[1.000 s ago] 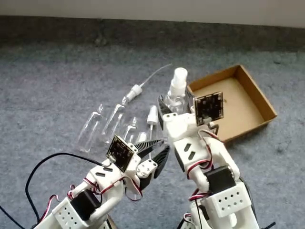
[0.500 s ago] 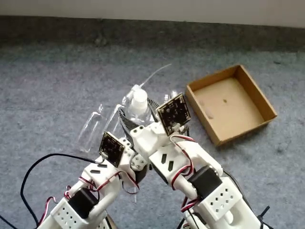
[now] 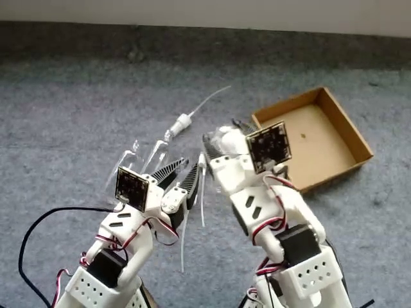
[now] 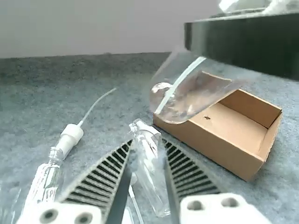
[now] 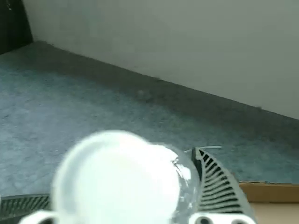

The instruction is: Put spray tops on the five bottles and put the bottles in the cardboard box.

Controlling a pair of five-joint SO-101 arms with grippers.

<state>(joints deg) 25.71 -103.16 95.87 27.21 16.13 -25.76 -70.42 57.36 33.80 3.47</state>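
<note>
My right gripper (image 3: 218,144) is shut on a clear bottle (image 4: 187,93) that carries a white spray top (image 5: 117,182). It holds the bottle in the air, just left of the cardboard box (image 3: 331,174). My left gripper (image 3: 191,163) is low over the carpet, its ribbed fingers (image 4: 105,179) nearly shut above a bare clear bottle (image 4: 149,172) lying there. A loose spray top (image 3: 201,160) with a long tube lies beside that gripper. Another spray top (image 3: 182,122) lies farther back.
Two more bare bottles (image 3: 128,160) lie side by side on the grey carpet, left of the left gripper. The open box (image 4: 219,149) stands at the right, with nothing inside. A dark strip along the wall bounds the carpet at the back.
The right arm swung left with its capped bottle, then back toward the box. The left gripper moved forward and left and stayed nearly shut.
</note>
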